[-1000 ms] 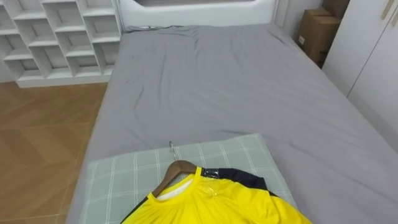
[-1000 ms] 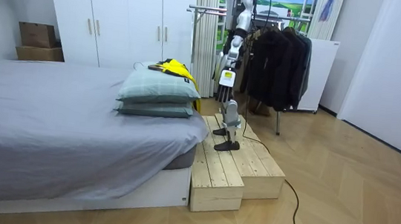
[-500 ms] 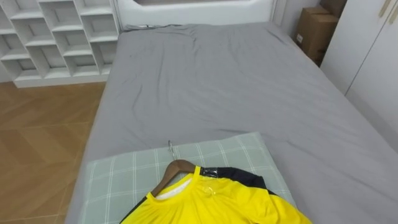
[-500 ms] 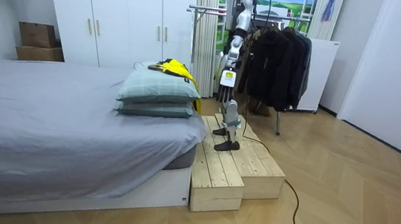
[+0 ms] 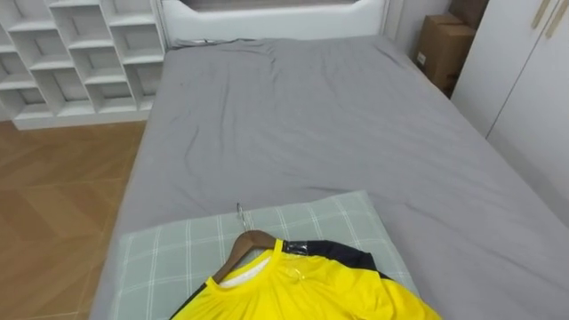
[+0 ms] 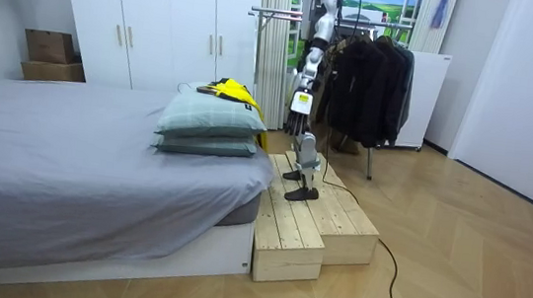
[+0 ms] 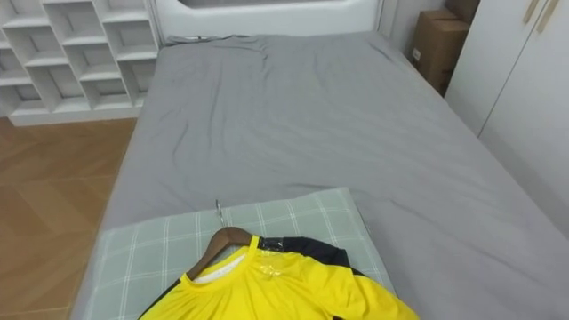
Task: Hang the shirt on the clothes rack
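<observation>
The grey bed (image 5: 311, 133) is stretching away from the robot, which is standing on a low wooden platform (image 6: 318, 224) at the pillow end, facing along the mattress. Behind it in the room view, a clothes rail (image 6: 281, 14) is carrying dark garments (image 6: 373, 76); this is probably where the shirt is meant to go.

A green checked pillow (image 5: 169, 258) is lying at the near edge of the bed, directly below the robot's head camera. On it the yellow shirt (image 5: 311, 289) is lying flat, with a dark panel showing at its right shoulder. The shirt is already threaded onto a wooden hanger (image 5: 244, 246), whose arm is sticking out of the collar toward the left. The metal hook (image 5: 238, 212) is pointing up the bed, away from the robot, and resting free on the pillow. Laid out this way, the hanger's neck is sitting exposed and easy to grasp, so the dressing step looks done and the pick-up and carry to the rail are not yet begun.

The left hand (image 6: 295, 124) is hanging low beside the robot's body in the room view, well apart from the shirt and touching nothing on the bed. It is fully open.
</observation>
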Robot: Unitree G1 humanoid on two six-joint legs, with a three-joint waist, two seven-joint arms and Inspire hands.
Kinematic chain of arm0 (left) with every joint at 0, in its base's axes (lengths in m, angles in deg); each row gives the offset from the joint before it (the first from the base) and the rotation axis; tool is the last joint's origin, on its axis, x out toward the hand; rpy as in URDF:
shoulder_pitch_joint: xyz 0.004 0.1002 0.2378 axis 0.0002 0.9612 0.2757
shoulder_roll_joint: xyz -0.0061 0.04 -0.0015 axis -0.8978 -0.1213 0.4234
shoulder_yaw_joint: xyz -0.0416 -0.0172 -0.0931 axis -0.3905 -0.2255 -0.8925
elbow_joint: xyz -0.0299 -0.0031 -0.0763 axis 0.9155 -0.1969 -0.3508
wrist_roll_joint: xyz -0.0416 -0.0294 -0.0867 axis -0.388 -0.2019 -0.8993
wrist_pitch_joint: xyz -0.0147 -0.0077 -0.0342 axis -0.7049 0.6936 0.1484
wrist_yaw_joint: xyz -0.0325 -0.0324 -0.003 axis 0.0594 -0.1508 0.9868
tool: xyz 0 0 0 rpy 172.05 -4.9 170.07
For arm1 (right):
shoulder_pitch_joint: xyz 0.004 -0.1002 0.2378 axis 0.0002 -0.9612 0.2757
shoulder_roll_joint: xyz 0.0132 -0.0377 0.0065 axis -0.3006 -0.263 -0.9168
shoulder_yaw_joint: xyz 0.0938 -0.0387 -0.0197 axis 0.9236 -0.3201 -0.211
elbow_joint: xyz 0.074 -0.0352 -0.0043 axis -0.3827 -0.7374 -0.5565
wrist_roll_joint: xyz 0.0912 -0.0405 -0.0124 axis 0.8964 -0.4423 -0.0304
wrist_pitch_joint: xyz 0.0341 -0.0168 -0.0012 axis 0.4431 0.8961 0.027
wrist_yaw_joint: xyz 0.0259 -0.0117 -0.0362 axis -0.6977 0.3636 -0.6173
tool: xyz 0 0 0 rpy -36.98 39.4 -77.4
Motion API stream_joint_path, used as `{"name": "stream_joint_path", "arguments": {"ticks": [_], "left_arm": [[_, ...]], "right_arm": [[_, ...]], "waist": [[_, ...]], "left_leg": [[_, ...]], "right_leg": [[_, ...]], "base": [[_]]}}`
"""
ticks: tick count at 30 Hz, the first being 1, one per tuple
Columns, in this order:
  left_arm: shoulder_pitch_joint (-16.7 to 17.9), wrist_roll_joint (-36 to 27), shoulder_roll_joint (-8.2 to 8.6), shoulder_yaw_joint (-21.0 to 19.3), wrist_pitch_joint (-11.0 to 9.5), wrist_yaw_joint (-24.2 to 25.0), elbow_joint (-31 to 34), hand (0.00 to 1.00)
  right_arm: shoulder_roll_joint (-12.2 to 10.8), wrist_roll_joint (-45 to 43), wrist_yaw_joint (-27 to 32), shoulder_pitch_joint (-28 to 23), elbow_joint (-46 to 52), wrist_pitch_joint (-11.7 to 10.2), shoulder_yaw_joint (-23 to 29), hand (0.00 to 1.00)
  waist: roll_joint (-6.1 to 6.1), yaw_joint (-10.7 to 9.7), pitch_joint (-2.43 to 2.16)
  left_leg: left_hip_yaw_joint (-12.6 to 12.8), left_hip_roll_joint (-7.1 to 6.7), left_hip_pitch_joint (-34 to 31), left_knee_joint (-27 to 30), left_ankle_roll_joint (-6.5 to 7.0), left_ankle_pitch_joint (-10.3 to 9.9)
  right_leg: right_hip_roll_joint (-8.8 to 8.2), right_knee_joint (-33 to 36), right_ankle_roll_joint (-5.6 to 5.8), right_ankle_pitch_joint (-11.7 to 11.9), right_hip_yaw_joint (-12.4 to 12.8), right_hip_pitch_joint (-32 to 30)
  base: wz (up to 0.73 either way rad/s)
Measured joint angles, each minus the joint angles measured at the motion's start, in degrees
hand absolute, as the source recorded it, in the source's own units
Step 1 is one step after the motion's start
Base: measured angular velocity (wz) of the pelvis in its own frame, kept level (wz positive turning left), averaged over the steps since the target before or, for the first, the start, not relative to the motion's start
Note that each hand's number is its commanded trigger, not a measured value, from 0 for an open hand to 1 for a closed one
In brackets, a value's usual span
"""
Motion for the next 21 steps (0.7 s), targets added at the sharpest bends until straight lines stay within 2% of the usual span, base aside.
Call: {"name": "stream_joint_path", "arguments": {"ticks": [3,8,13,16,21], "left_arm": [[0.3,0.2,-0.05,-1.9,-0.9,-2.1,0.3,0.00],[0.7,0.5,-0.27,-5.2,-1.2,-6.8,0.8,0.00],[0.7,0.5,-0.43,-5.7,-2.4,-10.7,1.8,0.00],[0.5,2.5,-0.43,-5.6,-4.1,-13.4,1.8,0.00],[1.5,6.1,-0.48,-5.5,-6.5,-18.7,6.1,0.00]], "right_arm": [[0.0,0.7,-0.2,-0.1,-0.2,0.0,-0.1,0.00],[0.6,1.0,-0.7,-0.3,-0.3,0.0,-0.1,0.00],[1.1,1.0,-0.8,0.0,-0.4,-0.1,0.0,0.00],[1.3,1.0,-0.8,0.4,-0.4,-0.4,-0.2,0.00],[1.4,0.4,-0.7,0.9,-0.7,-1.6,-1.2,0.00]], "waist": [[0.10,0.1,0.02],[0.79,0.5,0.02],[1.37,0.8,0.03],[1.74,0.9,0.04],[1.57,-0.1,0.12]], "left_leg": [[-0.1,0.02,0.1,0.1,-0.11,-0.1],[-0.2,0.05,0.4,0.3,-0.16,-0.3],[-0.4,0.04,0.3,0.3,-0.16,-0.3],[-0.7,-0.01,0.3,0.3,-0.16,-0.3],[-1.8,-0.16,0.3,0.4,-0.18,-0.3]], "right_leg": [[0.06,-0.1,-0.02,0.0,0.0,0.3],[0.09,-0.2,-0.04,0.0,-0.1,0.9],[0.09,-0.1,-0.04,0.0,-0.2,0.9],[0.07,-0.1,-0.04,0.0,-0.5,1.1],[-0.01,-0.2,-0.04,0.0,-1.6,1.5]], "base": [[0.00],[0.00],[0.00],[0.04],[0.10]]}}
